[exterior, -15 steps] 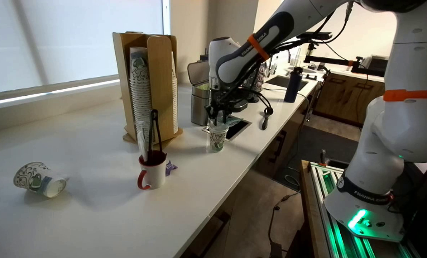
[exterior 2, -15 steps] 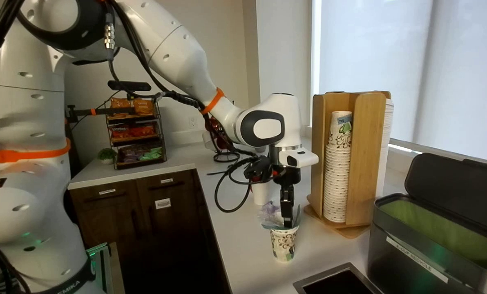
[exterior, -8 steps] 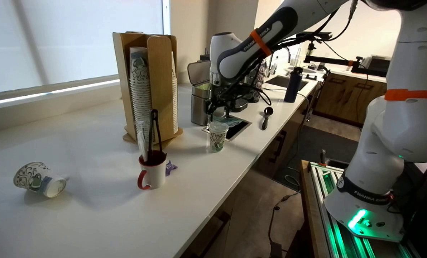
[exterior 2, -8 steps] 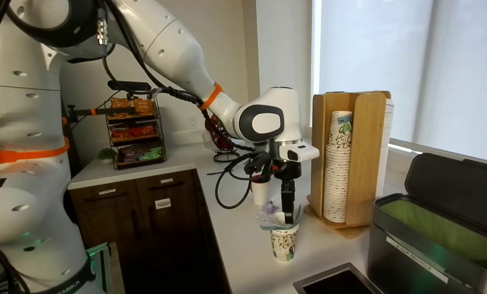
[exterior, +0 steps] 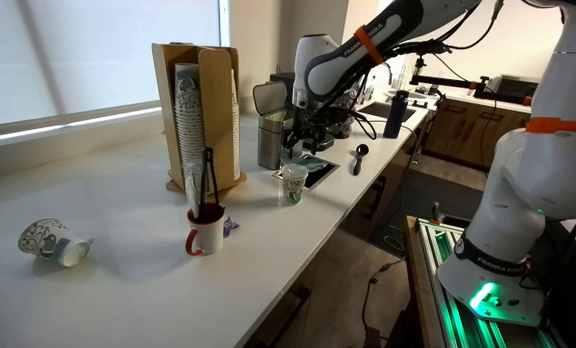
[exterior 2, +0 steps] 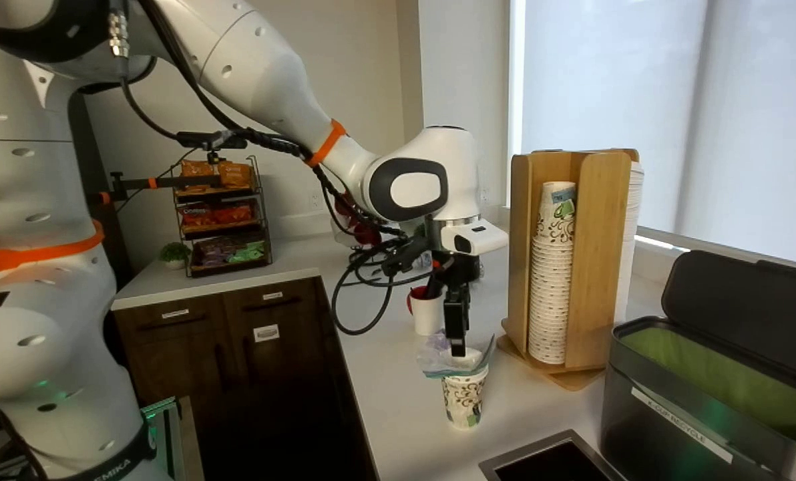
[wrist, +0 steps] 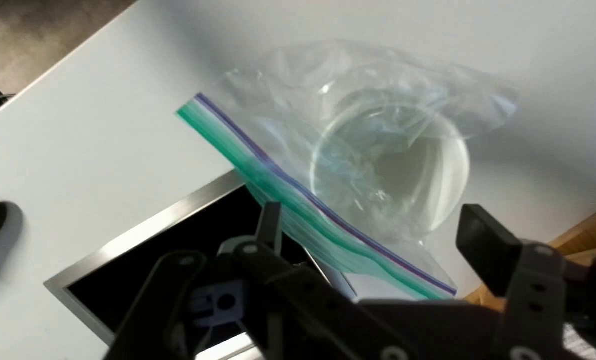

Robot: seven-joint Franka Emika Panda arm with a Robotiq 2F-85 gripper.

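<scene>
With my claw wide and empty, I judge the bag over the cup light, limp and slippery, best pinched by its zip.

There's the arm, bent high on the left in an exterior view, then slanting down to the right into the wrist! Below it hangs the gripper, pointing down, and the wrist view shows it wide: fingers well apart, one left, one right. Over at the near right in an exterior view, the base glows green.
</scene>
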